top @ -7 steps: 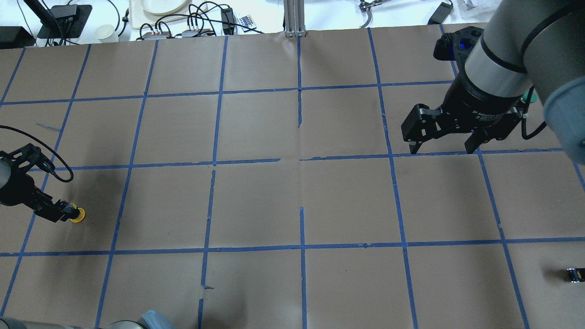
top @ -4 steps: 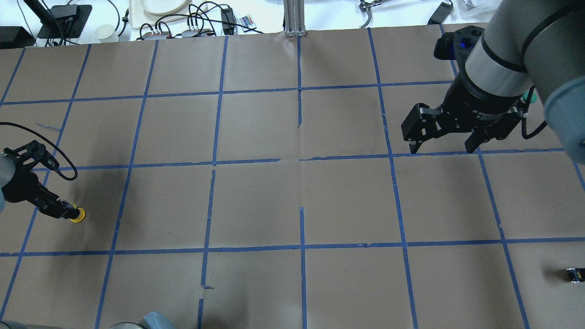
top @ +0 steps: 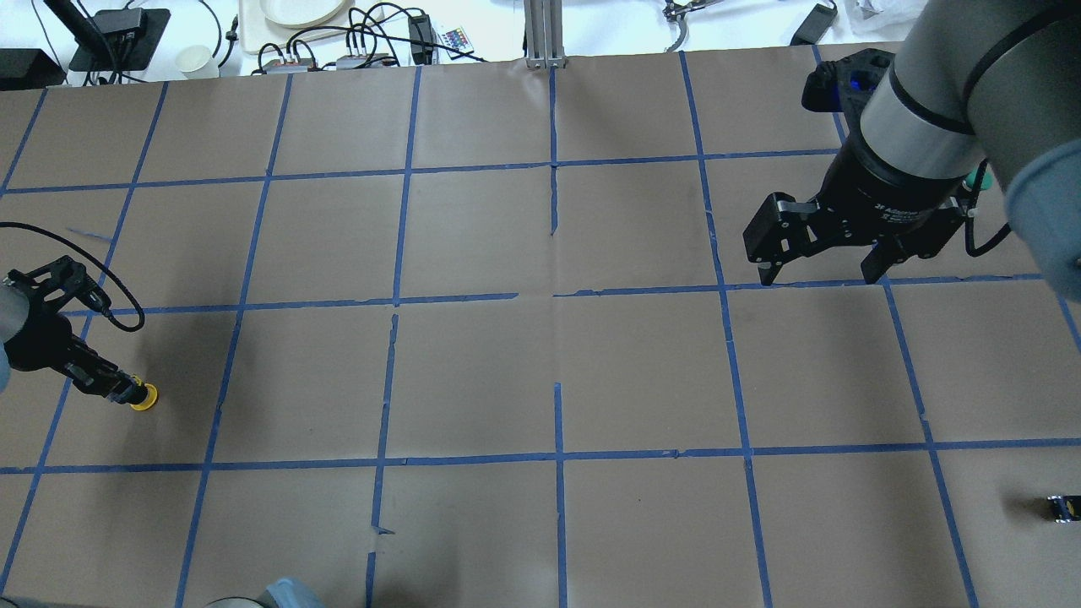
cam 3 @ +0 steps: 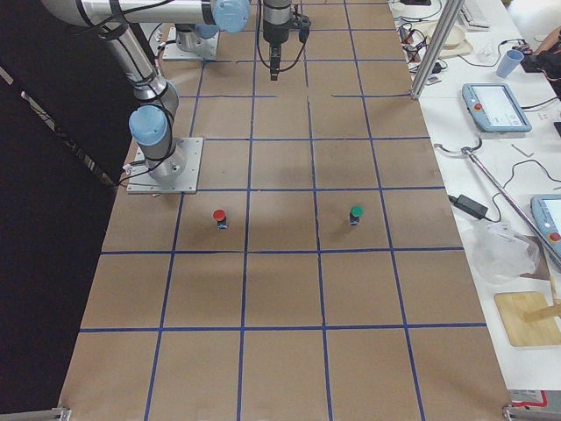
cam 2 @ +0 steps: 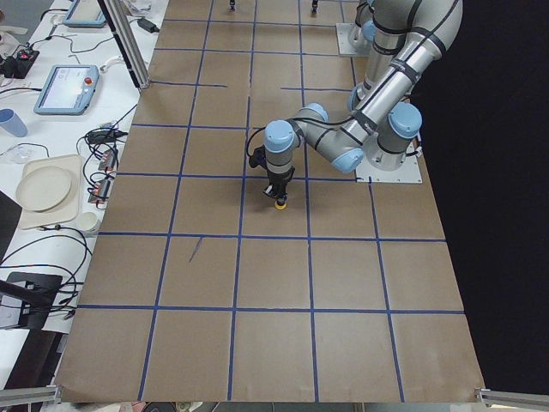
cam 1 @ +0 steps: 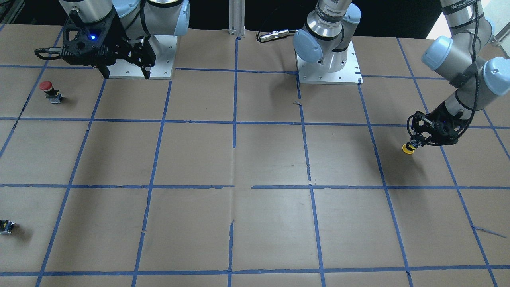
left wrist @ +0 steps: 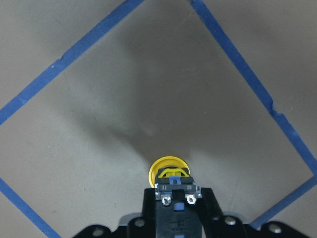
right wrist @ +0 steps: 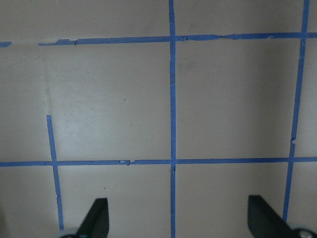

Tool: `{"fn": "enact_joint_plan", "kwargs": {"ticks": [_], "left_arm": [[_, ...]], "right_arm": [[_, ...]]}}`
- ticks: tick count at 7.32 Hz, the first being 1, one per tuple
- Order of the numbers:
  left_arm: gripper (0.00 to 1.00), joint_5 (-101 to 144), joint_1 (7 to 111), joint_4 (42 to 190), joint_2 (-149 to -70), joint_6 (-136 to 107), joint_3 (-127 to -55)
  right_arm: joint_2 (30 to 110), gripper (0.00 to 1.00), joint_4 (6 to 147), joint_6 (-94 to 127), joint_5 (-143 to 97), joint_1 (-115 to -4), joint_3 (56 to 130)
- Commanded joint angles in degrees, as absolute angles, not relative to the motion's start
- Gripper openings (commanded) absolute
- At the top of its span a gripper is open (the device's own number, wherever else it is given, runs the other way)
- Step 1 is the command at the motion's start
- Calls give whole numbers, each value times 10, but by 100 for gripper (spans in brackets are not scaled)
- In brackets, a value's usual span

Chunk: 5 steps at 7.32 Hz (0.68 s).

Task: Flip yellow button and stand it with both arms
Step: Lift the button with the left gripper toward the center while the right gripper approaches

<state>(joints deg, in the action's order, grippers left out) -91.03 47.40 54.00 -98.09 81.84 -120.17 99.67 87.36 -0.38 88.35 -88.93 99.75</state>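
Note:
The yellow button [top: 144, 397] is at the table's left side, held by its black-and-grey contact block [left wrist: 177, 191] with the yellow cap [left wrist: 169, 169] pointing down at the paper. My left gripper [top: 118, 390] is shut on that block; it also shows in the front view [cam 1: 415, 142] and the left view [cam 2: 277, 194]. I cannot tell whether the cap touches the table. My right gripper [top: 817, 272] is open and empty, hovering far off over the right back of the table, its fingers [right wrist: 98, 214] spread wide above bare paper.
A red-capped button [cam 1: 47, 88] and a green-capped one [cam 3: 356, 213] stand on the robot's right side. The red-capped button's black base shows near the top view's right edge. Cables, plates and a cup lie beyond the far edge.
My left wrist has shifted slightly and tilted more upright while the yellow cap stays at the same spot. The right arm has not moved.

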Motion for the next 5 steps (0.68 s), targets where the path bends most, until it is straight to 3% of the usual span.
{"fn": "enact_joint_plan", "kwargs": {"ticks": [1, 3, 5], "left_arm": [[20, -910, 475, 561, -960, 826, -1197], [19, -853, 479, 692, -916, 828, -1160], [19, -794, 510, 840, -916, 819, -1064]], "right_arm": [[998, 100, 874, -7, 880, -882, 993], [996, 100, 875, 34, 881, -874, 996], [994, 100, 876, 37, 875, -874, 997]]}}
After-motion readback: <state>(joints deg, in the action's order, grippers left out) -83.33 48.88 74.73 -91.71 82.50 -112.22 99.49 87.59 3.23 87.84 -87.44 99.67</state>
